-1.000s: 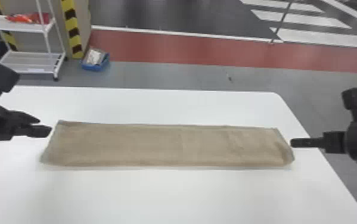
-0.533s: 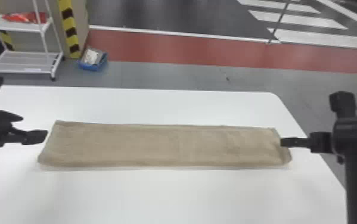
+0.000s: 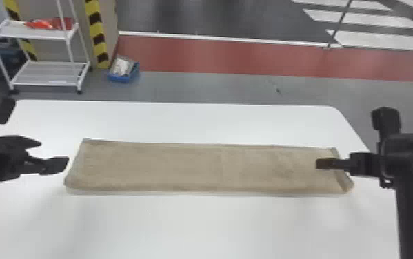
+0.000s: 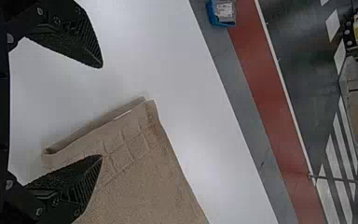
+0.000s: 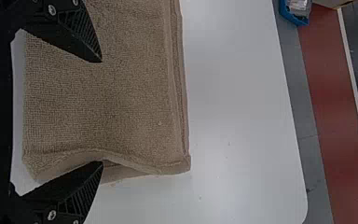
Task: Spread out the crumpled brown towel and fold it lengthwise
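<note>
Stretching across the table (image 3: 195,227) in a long, flat strip, the towel (image 3: 195,168) lies between the arms in the head view — left gripper (image 3: 53,153) near its left end, right gripper (image 3: 323,163) over its right. In the left wrist view, the left gripper (image 4: 101,112) is spread open. In the right wrist view, the right gripper (image 5: 101,112) is open too — one fingertip by the towel's rumpled end.
</note>
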{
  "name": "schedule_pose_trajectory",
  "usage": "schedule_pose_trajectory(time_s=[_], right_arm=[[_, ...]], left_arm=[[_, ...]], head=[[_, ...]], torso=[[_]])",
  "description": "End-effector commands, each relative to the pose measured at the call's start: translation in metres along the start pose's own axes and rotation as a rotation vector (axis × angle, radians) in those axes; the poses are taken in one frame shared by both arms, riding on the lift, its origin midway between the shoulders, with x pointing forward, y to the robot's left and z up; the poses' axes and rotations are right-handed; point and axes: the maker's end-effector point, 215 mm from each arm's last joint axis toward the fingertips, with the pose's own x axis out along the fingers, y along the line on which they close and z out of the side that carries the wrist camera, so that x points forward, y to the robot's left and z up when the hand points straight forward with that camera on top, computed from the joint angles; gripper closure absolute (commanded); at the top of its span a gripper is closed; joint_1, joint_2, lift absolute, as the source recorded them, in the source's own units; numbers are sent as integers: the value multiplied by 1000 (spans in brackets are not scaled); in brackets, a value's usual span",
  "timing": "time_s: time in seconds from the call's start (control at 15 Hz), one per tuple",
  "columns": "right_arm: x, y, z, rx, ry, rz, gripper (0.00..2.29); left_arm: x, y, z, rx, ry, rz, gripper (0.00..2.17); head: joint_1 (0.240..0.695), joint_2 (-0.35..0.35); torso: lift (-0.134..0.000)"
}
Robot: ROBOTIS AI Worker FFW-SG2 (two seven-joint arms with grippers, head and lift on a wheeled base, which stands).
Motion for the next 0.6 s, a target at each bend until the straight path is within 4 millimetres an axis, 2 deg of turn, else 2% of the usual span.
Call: schedule_pose_trajectory(time_s=[0.0,0.4,0.53], right_arm=[[-1,2,-2,21,7,13,113],[-4,20,-2,123,20,92,113],[-14,23,4,178,16,120,113]], left_arm=[[-1,-2,1,-4,-9,-6,232],[-4,-4,5,-4,-23,-10,232],[-6,-3,2,-12,-23,-11,232]], head=[[695,-122],[695,-116],[695,-109]], torso=[[-124],[-124],[-124]])
